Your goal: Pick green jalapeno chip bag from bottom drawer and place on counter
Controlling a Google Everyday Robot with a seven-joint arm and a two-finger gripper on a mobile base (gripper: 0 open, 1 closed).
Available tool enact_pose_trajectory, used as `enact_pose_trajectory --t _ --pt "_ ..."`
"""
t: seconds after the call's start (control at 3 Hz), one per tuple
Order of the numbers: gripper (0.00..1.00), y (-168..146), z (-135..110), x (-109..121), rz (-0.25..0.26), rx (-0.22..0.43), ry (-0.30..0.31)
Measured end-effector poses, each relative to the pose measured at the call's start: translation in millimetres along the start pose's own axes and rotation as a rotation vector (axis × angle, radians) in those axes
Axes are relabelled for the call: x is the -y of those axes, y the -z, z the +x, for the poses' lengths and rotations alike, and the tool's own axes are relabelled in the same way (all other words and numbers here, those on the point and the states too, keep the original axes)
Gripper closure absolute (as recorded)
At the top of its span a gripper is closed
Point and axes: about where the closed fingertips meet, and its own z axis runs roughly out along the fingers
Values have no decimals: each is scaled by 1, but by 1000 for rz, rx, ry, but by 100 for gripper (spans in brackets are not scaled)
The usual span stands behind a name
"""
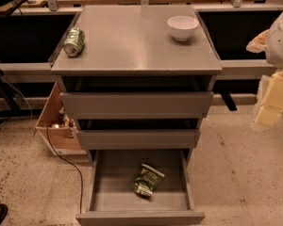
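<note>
— Where is the gripper [273,98]?
— At the right edge, beside the cabinet [137,105]. How far open it is, I cannot tell.
— And the green jalapeno chip bag [147,180]?
— Down and left of it, lying in the open bottom drawer [113,189].

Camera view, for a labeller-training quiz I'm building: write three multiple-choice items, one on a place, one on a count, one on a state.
1. Where is the green jalapeno chip bag? A) on the counter B) in the bottom drawer C) on the floor
2. How many things rest on the counter? A) one B) two C) four
3. The bottom drawer is: A) pulled open B) shut C) removed

1 B: it lies inside the drawer, away from the tool at the right edge.
2 B: a green can and a white bowl.
3 A: its inside shows.
</note>
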Motion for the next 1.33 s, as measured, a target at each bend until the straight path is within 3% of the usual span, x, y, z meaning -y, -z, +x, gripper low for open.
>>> enact_pose_trajectory --t 0.67,1.0,1.33 --pt "0 -17 6 4 3 20 11" --pt "0 -62 15 9 -26 55 34" --pt "0 -129 26 9 -81 89 54"
